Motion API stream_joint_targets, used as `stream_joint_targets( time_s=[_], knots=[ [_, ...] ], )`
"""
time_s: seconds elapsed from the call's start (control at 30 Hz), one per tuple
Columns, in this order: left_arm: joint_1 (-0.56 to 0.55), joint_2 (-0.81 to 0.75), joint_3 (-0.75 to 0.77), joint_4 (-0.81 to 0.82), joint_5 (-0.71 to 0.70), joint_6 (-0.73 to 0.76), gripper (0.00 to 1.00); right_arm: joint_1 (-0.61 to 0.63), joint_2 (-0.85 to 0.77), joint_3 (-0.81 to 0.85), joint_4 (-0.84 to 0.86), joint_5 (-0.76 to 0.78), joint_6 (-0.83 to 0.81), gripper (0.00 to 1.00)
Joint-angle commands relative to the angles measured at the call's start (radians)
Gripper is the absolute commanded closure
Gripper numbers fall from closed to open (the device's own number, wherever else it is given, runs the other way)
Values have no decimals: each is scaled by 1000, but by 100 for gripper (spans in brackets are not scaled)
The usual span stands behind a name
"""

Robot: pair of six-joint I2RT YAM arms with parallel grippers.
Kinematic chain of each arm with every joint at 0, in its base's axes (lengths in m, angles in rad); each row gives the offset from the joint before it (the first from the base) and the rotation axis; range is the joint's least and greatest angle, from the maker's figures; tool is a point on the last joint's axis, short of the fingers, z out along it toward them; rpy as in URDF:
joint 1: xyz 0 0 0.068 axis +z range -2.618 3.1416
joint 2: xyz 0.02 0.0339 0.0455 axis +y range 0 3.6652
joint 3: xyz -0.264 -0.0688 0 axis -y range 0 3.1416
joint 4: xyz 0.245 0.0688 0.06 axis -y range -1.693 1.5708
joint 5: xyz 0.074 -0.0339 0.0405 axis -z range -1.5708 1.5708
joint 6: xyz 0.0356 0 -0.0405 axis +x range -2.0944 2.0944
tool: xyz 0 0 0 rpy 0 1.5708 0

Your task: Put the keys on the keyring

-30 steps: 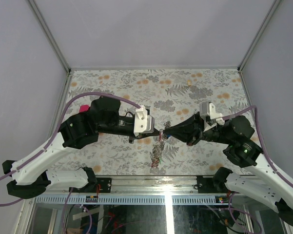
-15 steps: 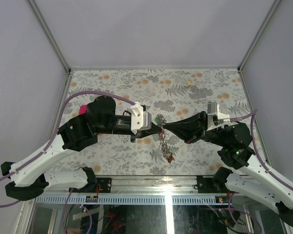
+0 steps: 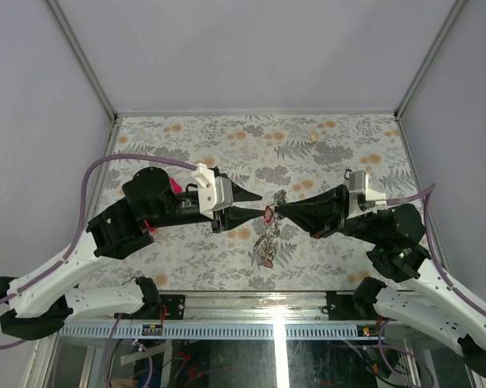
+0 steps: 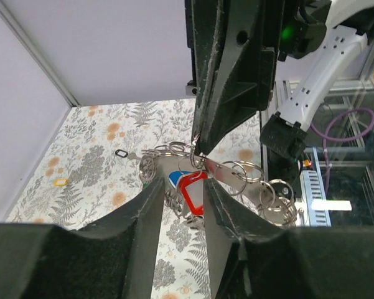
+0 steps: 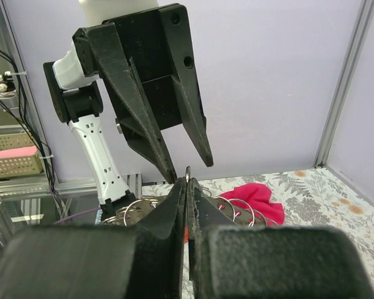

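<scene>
Centre of the top view, above the floral table [image 3: 226, 137]: right gripper [image 3: 273, 212] clenched on the thin grey keyring [image 4: 177, 148]. Silver keys [image 3: 265, 242] dangle under it in a bunch, one red tag [image 4: 190, 190] showing. Left gripper [image 3: 261, 205] fingers spread apart just beside the bunch, grasping nothing.

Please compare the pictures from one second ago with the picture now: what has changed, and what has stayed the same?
The left end effector opened, let go of the keys and rose a little. The right end effector shifted slightly upward in the top view. It stayed shut on the keyring, and the keys still hang below it.
</scene>
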Motion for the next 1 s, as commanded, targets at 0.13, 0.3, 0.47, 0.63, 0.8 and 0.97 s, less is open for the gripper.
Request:
stream_joint_targets(
  time_s=[0.13,0.3,0.47,0.63,0.8,0.97],
  knots=[
    [-6,-27,-105,287,2,-162,65,4,-18,76,43,5,-36,100],
    [-5,-21,-127,318,31,-191,67,5,-17,78,43,-1,-37,100],
    [-5,-13,-125,307,46,-181,80,5,-17,79,45,-6,-35,100],
    [-5,8,-110,287,107,-171,84,4,-17,78,50,-11,-31,100],
    [-6,18,-108,277,127,-171,84,5,-20,80,49,-8,-33,100],
    [-5,15,-104,264,124,-164,88,4,-25,81,41,-6,-38,100]
  ],
)
